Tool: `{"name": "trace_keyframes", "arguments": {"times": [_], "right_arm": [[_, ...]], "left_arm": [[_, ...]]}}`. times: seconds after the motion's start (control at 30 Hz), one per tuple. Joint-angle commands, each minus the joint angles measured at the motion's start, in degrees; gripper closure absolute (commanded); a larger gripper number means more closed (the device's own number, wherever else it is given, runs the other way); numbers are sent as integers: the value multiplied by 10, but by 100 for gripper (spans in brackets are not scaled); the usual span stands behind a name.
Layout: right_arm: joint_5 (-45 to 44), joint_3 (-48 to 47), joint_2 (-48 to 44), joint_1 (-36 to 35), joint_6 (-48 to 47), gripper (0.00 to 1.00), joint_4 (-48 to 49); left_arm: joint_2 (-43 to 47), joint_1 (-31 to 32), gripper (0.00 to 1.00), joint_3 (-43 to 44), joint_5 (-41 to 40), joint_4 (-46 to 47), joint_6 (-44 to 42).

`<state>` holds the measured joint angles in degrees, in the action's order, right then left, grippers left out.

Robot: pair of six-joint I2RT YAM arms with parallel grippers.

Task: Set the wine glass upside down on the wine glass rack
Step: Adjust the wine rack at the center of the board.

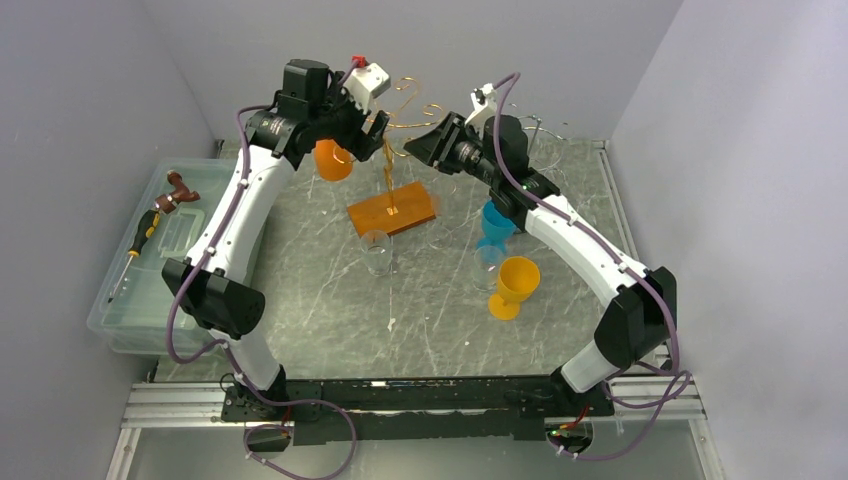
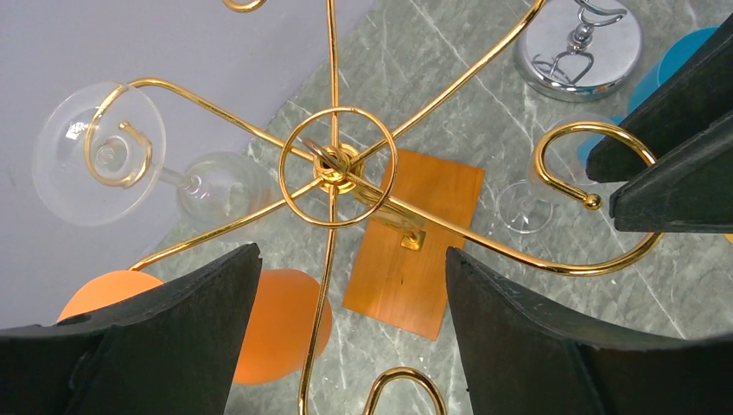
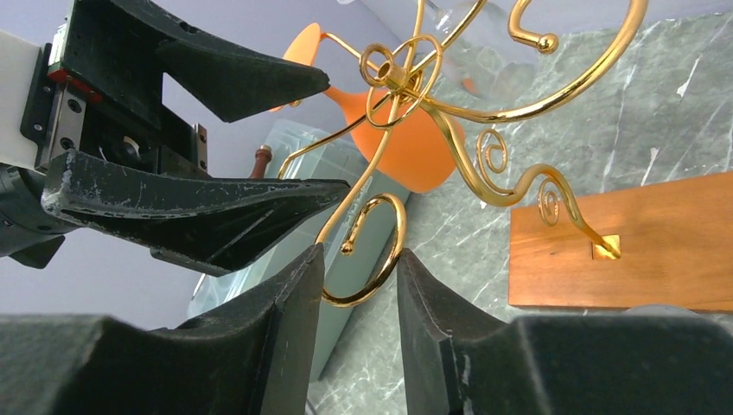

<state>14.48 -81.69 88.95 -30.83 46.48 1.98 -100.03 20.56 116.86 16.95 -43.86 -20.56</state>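
An orange wine glass [image 1: 333, 160] hangs upside down from an arm of the gold wire rack [image 1: 388, 160], which stands on a wooden base [image 1: 392, 212]. From the left wrist, its bowl [image 2: 281, 324] shows below the wires. My left gripper [image 2: 353, 259] hovers over the rack's top ring [image 2: 337, 166], jaws wide open and holding nothing. A clear glass [image 2: 99, 151] also hangs inverted on another hook. My right gripper [image 3: 359, 255] brackets a gold hook loop [image 3: 380, 285], jaws partly apart. The orange glass [image 3: 406, 147] hangs beyond it.
A blue glass [image 1: 494, 225], a yellow-orange glass [image 1: 515, 285] and three clear glasses [image 1: 377, 250] stand on the marble table. A chrome stand [image 2: 581, 43] is at the back right. A plastic bin [image 1: 150, 290] with a screwdriver [image 1: 140, 240] sits left.
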Motion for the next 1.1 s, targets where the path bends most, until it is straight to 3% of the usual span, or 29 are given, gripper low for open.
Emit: {"name": "trace_keyframes", "arguments": {"times": [0.0, 0.33, 0.53, 0.7, 0.73, 0.77, 0.8, 0.93, 1.07], "right_arm": [[16, -29, -25, 7, -11, 59, 22], [9, -30, -51, 16, -28, 49, 3], [-4, -9, -83, 21, -42, 45, -15], [-23, 34, -134, 34, -64, 29, -58], [-29, 42, -146, 36, -71, 21, -71], [-34, 48, -156, 38, -81, 5, -88], [-39, 52, -167, 40, -92, 1, -107], [-50, 70, -206, 49, -113, 0, -185], [-4, 131, -257, 57, -119, 0, -185]], "left_arm": [[5, 0, 17, 3, 20, 15, -11], [12, 0, 15, 32, 29, -3, -1], [24, 0, 1, 59, 28, -23, 19], [40, 0, 1, 82, 24, -52, 36], [47, 0, 0, 83, 22, -59, 38], [53, 0, 0, 83, 19, -71, 40], [60, 0, 1, 84, 14, -82, 44], [72, -1, 0, 105, -32, -158, 59], [89, -13, 1, 118, -65, -222, 52]]}}
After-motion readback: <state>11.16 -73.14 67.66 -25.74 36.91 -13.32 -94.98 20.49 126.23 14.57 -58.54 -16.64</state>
